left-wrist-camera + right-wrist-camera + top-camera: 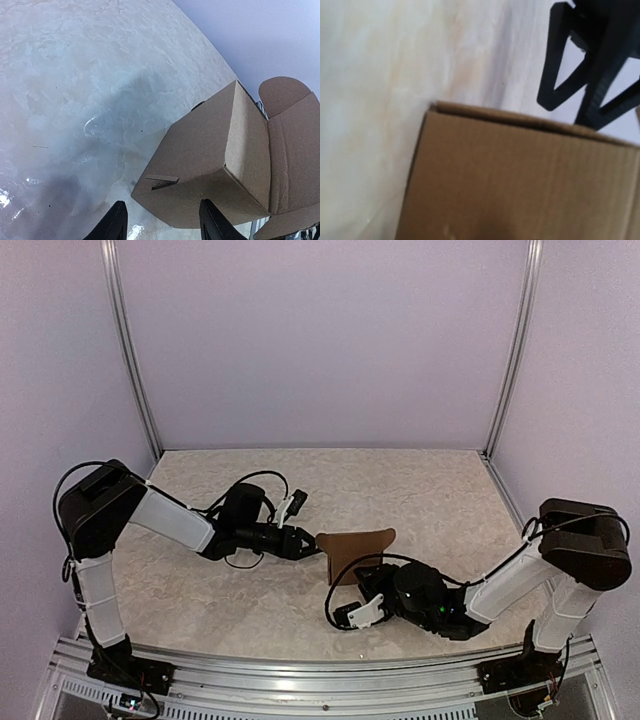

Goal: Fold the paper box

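- The surface (200, 590) is carrying everything. It is showing as a pale, marbled sheet with a slight sheen, flat and smooth enough that cardboard will probably slide if pushed.
- The paper box (352, 550) is sitting right of the surface's middle, nearer its near edge than its far one. It is plain brown, matte cardboard, already standing as a squarish body with crisp creases.
- I am judging the task to be far along: the walls are looking formed and closing the top is the step in hand.
- The lid flap (295, 165) is standing open off the box's top edge, with a score line across it. The next move is calling for one pincer to steady the body while the other is folding this flap over.
- My left pincer (312, 543) is hovering just beside the box's left side with its fingers partly open and gripping nothing.
- My right pincer (358, 585) is pressing in at the box's near side. Its own camera is showing cardboard where its fingers should be, so I cannot tell how wide it is or whether it is gripping.
- The rounded tab (282, 92) is ending the lid and is needing to tuck inside.
- A small locking tab (162, 181) is poking through a slit low on the nearest wall.
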Available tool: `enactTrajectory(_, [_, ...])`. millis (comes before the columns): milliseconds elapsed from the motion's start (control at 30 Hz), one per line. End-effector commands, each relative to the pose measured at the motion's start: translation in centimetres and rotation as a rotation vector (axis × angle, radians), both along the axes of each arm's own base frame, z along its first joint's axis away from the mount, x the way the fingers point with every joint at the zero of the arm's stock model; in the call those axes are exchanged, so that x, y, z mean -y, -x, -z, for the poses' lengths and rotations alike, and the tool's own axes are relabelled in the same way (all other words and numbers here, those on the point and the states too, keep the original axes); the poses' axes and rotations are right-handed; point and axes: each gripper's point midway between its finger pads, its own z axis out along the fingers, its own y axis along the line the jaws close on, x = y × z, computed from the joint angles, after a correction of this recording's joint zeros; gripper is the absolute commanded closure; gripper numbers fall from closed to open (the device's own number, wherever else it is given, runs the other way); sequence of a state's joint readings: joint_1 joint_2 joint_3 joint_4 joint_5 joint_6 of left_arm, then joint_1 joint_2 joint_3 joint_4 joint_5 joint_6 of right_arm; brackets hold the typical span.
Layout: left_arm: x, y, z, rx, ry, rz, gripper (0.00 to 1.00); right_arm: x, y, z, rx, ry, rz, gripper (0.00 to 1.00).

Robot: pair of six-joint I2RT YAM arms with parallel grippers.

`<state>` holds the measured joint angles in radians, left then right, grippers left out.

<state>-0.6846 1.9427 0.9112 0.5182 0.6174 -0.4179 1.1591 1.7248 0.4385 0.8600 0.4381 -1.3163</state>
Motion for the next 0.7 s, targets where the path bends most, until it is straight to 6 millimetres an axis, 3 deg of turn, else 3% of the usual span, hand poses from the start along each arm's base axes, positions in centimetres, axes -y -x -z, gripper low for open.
enactTrajectory(0, [-1.4, 0.4, 1.1, -0.023, -0.030, -0.033, 0.52, 0.5, 2.4, 1.9, -0.205, 0.067, -0.027, 0.60])
enactTrajectory(100, [-2.9, 1.1, 1.7, -0.041, -0.080, -0.079, 0.52, 1.0, 4.5, 2.3, -0.327, 0.112, -0.051, 0.60])
enactTrajectory(300, [-6.0, 3.4, 2.9, -0.029, -0.204, -0.175, 0.53, 1.9, 7.4, -0.2, -0.576, 0.175, -0.024, 0.60])
enactTrajectory(433, [-5.4, 5.9, 2.4, 0.076, -0.252, -0.170, 0.53, 1.0, 8.1, -4.8, -0.684, 0.117, -0.029, 0.60])
enactTrajectory(500, [-4.3, 7.1, 1.8, 0.141, -0.246, -0.149, 0.54, 0.4, 7.4, -7.6, -0.727, 0.053, -0.025, 0.60])
enactTrajectory(667, [-0.9, 9.2, -0.4, 0.323, -0.239, -0.113, 0.59, -0.4, 2.9, -15.5, -0.752, -0.186, 0.013, 0.60])
